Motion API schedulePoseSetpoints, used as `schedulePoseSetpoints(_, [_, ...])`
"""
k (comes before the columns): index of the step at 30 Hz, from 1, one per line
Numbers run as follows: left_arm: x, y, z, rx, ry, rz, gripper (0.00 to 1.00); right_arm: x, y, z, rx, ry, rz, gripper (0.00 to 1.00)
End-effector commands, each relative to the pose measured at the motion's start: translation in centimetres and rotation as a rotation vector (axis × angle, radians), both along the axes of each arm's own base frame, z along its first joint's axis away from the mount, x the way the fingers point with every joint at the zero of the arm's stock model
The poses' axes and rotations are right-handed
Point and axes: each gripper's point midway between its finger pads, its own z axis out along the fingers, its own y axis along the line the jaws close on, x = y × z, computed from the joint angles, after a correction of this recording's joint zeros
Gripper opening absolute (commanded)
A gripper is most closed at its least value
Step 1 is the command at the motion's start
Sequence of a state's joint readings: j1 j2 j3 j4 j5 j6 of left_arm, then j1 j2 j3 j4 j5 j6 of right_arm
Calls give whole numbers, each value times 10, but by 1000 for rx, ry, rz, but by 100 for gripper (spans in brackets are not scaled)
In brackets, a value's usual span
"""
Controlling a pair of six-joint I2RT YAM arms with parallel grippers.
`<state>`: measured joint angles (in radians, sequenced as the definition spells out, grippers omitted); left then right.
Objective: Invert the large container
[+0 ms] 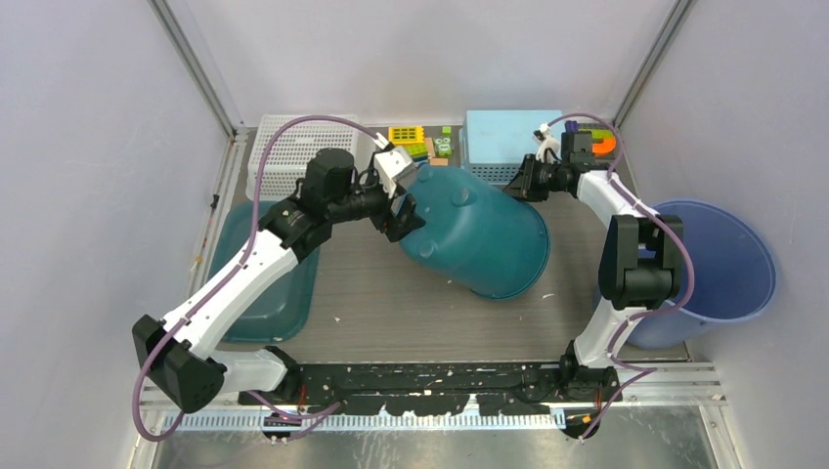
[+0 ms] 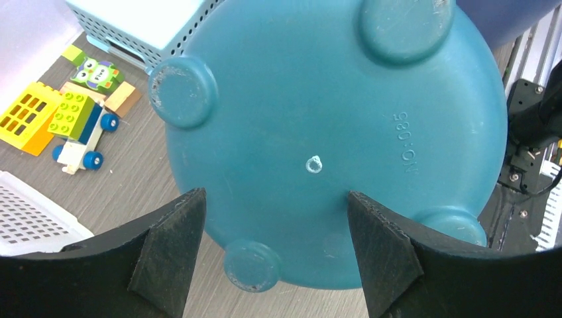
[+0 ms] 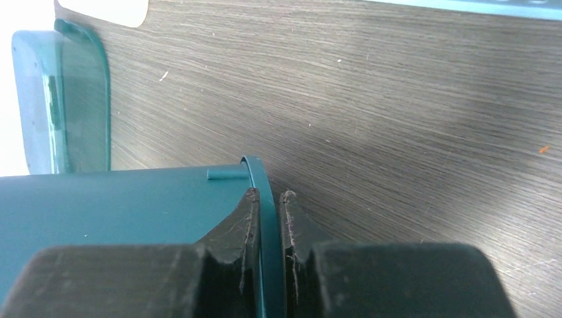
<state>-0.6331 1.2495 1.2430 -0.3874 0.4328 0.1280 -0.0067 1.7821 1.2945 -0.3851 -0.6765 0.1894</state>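
Large container (image 1: 484,234) tipped on side; right end effector (image 3: 268,199) pinching rim, left end effector (image 2: 273,199) wide open at base.

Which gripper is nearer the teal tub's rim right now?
Right. The right gripper is clamped on the rim of the tub. The left gripper stands open at the tub's footed base, the far end from the rim.

large container (image 1: 484,234) | teal, footed base | tipped on side | centre of table (image 1: 391,313)
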Motion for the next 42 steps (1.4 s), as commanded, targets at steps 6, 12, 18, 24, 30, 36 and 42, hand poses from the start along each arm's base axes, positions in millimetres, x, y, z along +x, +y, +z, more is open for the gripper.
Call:
schedulePoseSetpoints(6, [12,-13,-4,1,50,22,80,-23,37,-25,42,148,65,2])
schedulePoseSetpoints(12, [4,-20,-2,-13,84,-30,80,-17,43,-24,60,141,80,3])
schedulePoseSetpoints(18, [-1,-31,-3,-31,134,-77,80,-13,49,-26,72,141,94,4])
schedulePoseSetpoints(24, [-3,-42,-6,-29,164,-101,80,-8,55,-26,93,130,102,6])
schedulePoseSetpoints(30, [-5,-51,-18,-13,197,-116,80,0,56,-18,100,108,98,14])
schedulePoseSetpoints(36, [-9,-61,-26,4,215,-137,79,4,56,-10,108,99,88,29])
schedulePoseSetpoints(42, [-14,-70,-36,21,237,-157,79,6,54,-5,106,91,81,39])
